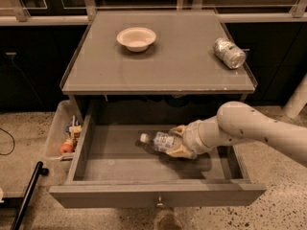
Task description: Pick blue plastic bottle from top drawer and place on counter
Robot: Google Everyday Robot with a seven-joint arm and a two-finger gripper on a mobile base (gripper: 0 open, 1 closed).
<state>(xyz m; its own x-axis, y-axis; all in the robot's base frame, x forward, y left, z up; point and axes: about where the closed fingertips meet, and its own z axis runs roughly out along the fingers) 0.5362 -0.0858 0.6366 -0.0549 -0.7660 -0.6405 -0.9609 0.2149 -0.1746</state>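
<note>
gripper (176, 142) is mid-frame, low in the top drawer (144, 194), pinching the base end of the blue plastic bottle (160, 140). the bottle lies sideways on the drawer floor. i guess it grabs that end because the arm (259, 128) reaches in from the right. next stop is the counter (168, 71) above.

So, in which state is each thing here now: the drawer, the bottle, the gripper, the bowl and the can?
top drawer: pulled open.
blue plastic bottle: lying on its side in the drawer, cap on, cap pointing away from the gripper.
gripper: down inside the drawer, at the bottle's base end.
bowl: upright on the counter, looks empty.
can: lying on its side on the counter.
</note>
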